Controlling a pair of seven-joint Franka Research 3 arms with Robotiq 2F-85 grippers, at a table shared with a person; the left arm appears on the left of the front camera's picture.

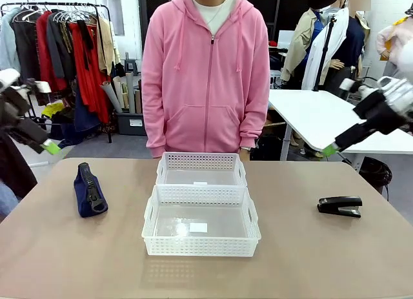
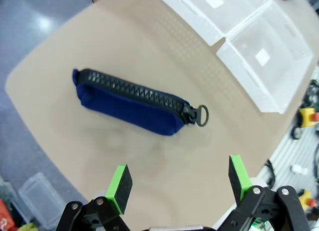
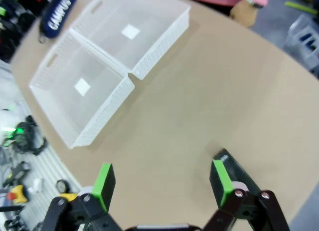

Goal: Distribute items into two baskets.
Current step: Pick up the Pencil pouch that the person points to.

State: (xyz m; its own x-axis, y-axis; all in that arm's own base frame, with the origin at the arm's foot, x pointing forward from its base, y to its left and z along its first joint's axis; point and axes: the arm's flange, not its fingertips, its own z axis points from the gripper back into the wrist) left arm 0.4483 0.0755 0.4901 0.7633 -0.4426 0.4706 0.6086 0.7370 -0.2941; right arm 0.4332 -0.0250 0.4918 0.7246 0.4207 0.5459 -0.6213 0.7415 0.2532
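Observation:
A navy blue zip pouch (image 1: 89, 190) lies on the left of the table, zip up. In the left wrist view the pouch (image 2: 129, 104) sits beyond my open left gripper (image 2: 179, 180), well apart from it. My left gripper (image 1: 48, 146) hangs above the table's left edge. The black stapler (image 1: 340, 206) rests at the right. My right gripper (image 1: 332, 149) hovers open above it; its right finger partly hides the stapler (image 3: 241, 173). The near basket (image 1: 200, 246) and the far basket (image 1: 201, 161) stand end to end in the middle, both holding nothing.
A person in a pink hoodie (image 1: 206, 73) stands at the far edge behind the far basket. The right wrist view takes in the near basket (image 3: 99, 118), the far one (image 3: 159, 49) and the pouch's CAMPUS lettering (image 3: 57, 11). Bare tabletop (image 1: 290, 260) surrounds the baskets.

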